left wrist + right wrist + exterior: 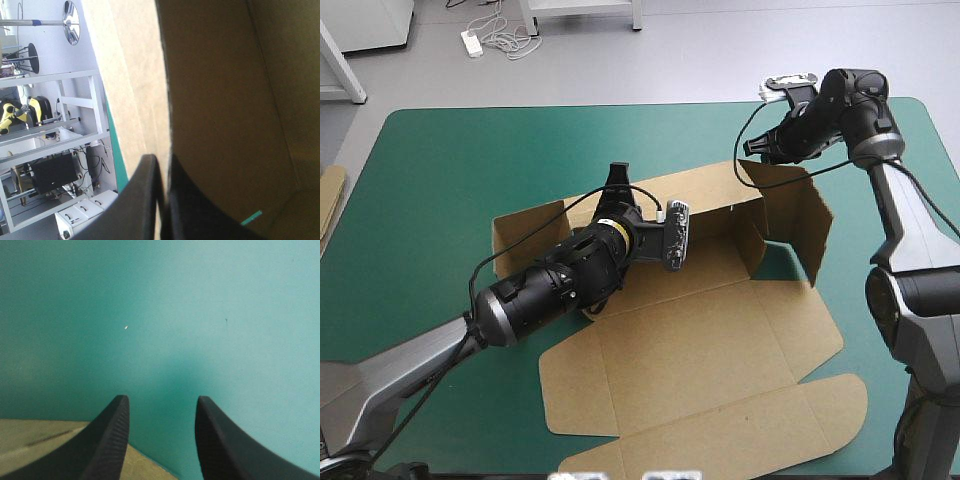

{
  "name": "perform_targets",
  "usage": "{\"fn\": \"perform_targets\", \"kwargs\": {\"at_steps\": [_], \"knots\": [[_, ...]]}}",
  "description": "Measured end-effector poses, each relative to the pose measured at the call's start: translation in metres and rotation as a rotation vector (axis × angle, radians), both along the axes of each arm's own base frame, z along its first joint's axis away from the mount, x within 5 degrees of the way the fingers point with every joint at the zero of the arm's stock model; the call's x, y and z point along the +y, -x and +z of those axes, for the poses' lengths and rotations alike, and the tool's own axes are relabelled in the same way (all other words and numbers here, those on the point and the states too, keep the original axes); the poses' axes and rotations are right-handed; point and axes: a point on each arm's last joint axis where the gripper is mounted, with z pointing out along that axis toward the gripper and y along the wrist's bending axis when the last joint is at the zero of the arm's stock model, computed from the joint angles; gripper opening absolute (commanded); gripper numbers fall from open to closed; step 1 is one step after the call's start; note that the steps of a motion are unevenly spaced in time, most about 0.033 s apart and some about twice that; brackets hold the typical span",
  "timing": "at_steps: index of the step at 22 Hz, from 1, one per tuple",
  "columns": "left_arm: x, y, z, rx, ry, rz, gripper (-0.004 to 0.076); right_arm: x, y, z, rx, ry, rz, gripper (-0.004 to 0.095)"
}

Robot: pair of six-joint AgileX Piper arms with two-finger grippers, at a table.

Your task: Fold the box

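My left fingers [142,200] pinch the box's [720,340] raised far wall, in the middle of the desk [440,200]. My right fingers [112,440] hang open and empty past its far right corner. The near flaps lie flat, so I judge most folding is left.

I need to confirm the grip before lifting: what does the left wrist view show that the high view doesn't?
Only the left wrist view: the left jaws all but shut, a raised wall of the box pinched between them. Only the high view: the whole box, far walls up, near flaps flat, the right jaws by its far right corner. Both: brown board on the teal-green cover.
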Motion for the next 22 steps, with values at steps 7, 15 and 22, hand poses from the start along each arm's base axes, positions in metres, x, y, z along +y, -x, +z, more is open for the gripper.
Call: {"fn": "perform_targets", "kwargs": {"at_steps": [7, 15, 22], "knots": [[0.000, 0.000, 0.000, -0.002, 0.003, 0.002, -0.0009, -0.002, 0.041, -0.009, 0.114, -0.005, 0.040, 0.0391], [0.000, 0.000, 0.000, 0.000, 0.018, 0.011, -0.0009, -0.002, 0.076, -0.002, 0.004, -0.042, 0.093, 0.0390], [0.000, 0.000, 0.000, 0.000, 0.021, 0.014, -0.0009, -0.001, 0.096, -0.014, -0.051, -0.056, 0.151, 0.0390]]}}
